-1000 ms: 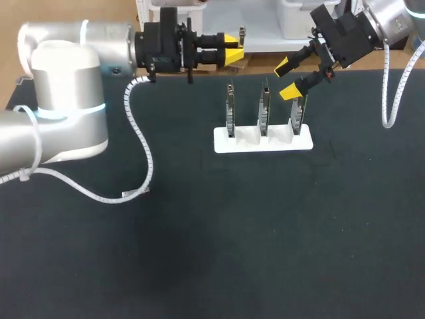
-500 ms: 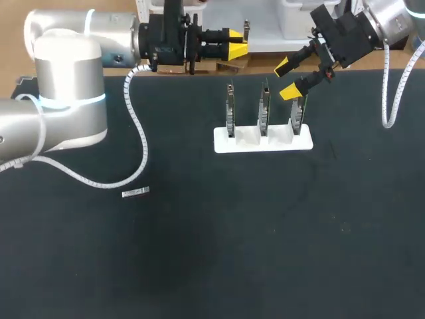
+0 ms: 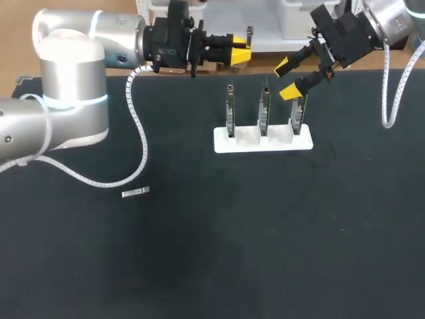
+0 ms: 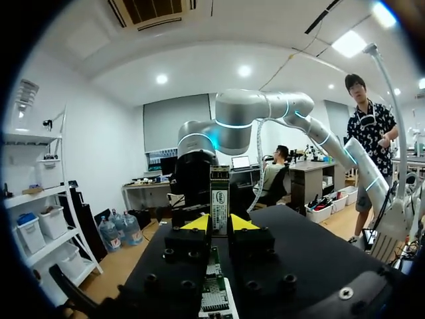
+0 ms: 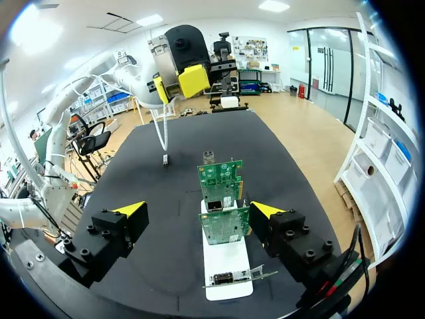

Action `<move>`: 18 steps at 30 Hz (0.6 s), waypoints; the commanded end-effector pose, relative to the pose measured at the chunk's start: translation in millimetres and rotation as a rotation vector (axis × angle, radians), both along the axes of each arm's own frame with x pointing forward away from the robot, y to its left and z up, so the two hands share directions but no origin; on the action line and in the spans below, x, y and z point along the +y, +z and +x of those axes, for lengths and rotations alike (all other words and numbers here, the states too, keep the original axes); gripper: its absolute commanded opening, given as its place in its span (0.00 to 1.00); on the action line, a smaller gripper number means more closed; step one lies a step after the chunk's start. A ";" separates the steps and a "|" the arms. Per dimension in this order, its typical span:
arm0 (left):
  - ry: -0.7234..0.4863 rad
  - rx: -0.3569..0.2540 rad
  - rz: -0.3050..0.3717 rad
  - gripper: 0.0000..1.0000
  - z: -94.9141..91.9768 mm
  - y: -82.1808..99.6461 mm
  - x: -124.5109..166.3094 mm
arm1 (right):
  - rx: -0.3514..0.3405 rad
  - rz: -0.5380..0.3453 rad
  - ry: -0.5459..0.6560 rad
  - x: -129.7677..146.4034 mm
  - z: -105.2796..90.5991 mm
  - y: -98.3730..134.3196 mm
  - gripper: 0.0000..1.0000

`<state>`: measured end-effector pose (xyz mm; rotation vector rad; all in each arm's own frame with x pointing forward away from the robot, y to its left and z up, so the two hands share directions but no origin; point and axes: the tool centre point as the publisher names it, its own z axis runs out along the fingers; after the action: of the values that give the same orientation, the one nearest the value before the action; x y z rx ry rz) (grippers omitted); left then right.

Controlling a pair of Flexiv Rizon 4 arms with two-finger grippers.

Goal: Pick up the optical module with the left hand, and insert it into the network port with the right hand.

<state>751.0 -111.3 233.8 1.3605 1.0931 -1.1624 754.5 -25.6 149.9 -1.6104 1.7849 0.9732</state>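
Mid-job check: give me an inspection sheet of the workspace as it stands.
Surface: black table.
Job's things: module held off the table; three cards upright in a white stand.
Clutter: small metal piece lying on the table.
Grippers: left gripper shut on the module; right gripper open, near the stand's right end.
Cables: left cable loops over the table; right cable hangs.
Surroundings: white shelves with bins, desks and people in the room.

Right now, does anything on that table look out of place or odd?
One thing: a small grey piece lies loose on the table, well apart from the white holder with its three upright boards. I cannot tell what it is. Nothing looks spilled or broken.
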 end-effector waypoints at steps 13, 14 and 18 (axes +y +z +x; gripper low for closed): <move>0.012 0.029 0.016 0.00 0.1 -1.0 -1.4 | -0.001 -0.001 -0.003 0.2 -1.3 0.5 1.00; 0.016 0.041 0.029 0.00 0.7 -0.9 -1.1 | -0.001 -0.001 -0.003 0.2 -1.3 0.5 1.00; 0.001 0.097 0.089 0.00 -0.4 0.8 -2.9 | -0.001 -0.001 -0.003 0.2 -1.3 0.5 1.00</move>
<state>749.3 -113.4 227.3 1.3558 1.1979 -1.2001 754.5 -25.5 149.9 -1.6105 1.7849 0.9733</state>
